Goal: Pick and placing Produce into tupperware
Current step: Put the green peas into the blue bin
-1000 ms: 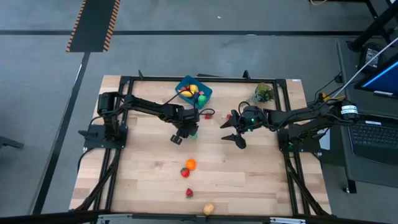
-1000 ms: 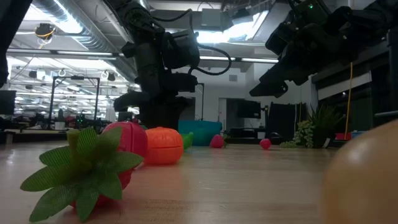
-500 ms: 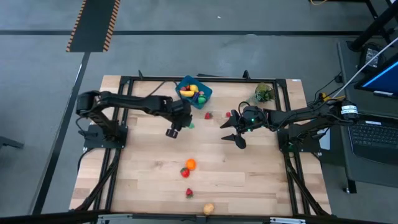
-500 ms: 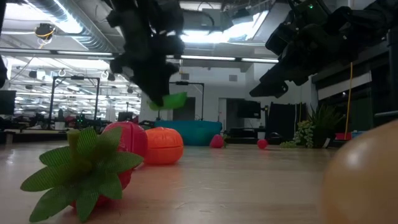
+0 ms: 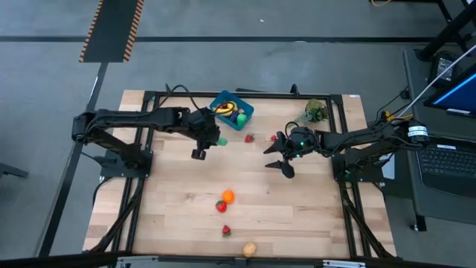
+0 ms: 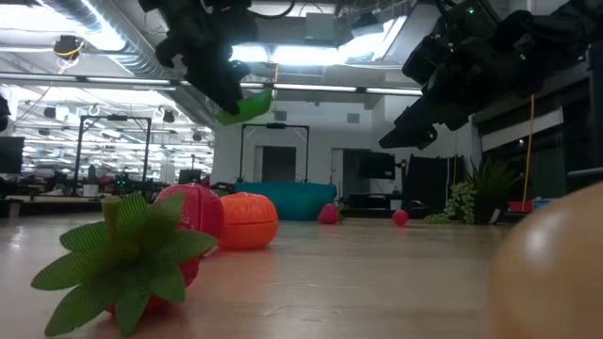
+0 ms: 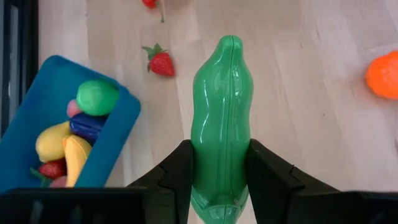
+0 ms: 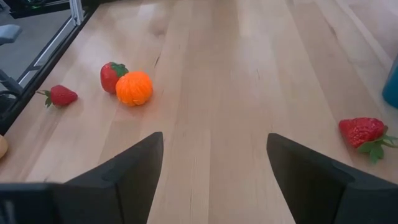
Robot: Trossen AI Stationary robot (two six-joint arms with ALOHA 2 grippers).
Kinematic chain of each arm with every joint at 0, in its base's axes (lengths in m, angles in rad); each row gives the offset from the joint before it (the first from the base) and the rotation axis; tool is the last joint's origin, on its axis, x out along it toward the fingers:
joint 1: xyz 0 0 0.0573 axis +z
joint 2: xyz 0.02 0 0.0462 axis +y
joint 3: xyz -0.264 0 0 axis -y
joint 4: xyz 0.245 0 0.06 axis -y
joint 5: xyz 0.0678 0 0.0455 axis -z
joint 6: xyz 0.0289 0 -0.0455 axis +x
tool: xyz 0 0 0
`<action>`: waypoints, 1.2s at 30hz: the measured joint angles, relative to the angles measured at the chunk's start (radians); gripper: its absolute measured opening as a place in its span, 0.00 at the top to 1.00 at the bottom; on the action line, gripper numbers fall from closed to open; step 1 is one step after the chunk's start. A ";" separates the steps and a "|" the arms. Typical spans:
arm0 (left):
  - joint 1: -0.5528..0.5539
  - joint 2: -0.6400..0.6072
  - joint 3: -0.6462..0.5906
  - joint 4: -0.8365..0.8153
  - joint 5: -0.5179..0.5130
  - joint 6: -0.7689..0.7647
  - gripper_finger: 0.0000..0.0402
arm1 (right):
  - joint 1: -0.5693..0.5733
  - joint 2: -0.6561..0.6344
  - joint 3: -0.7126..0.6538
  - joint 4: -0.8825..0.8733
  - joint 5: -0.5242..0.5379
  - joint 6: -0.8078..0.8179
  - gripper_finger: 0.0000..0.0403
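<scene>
the left claw point(image 7: 219, 180) is seen clamped on a green pod point(image 7: 221, 124), held in the air just beside the blue tub point(image 5: 231, 109). the right claw point(image 8: 214, 168) is held wide apart, nothing in it, above the surface point(image 5: 297, 216). a second ago the left claw was lower, near the surface's middle; it has since been raised and drawn back toward the tub, while the right claw has not moved. at the near edge a tan fruit point(image 5: 249, 249) and a strawberry point(image 5: 226, 231) are seen, then an orange point(image 5: 227, 196) touching a red fruit point(image 5: 221, 206). farther off, another strawberry point(image 5: 249, 138) lies by the tub, which is filled with yellow, green and purple pieces. a plant sprig point(image 5: 315, 112) stands at the far right. a lit hall is seen beyond.
</scene>
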 joint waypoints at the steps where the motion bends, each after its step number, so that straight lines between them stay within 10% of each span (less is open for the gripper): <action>1: 0.000 -0.010 -0.013 0.001 0.002 -0.013 0.72 | 0.000 0.000 0.000 -0.002 0.000 0.000 0.28; 14: -0.001 -0.209 -0.257 0.124 0.004 -0.100 0.72 | 0.000 0.000 0.000 0.005 0.000 0.001 0.28; 36: 0.026 -0.287 -0.595 1.004 0.131 -0.125 0.72 | 0.000 0.000 0.000 0.053 0.000 0.002 0.28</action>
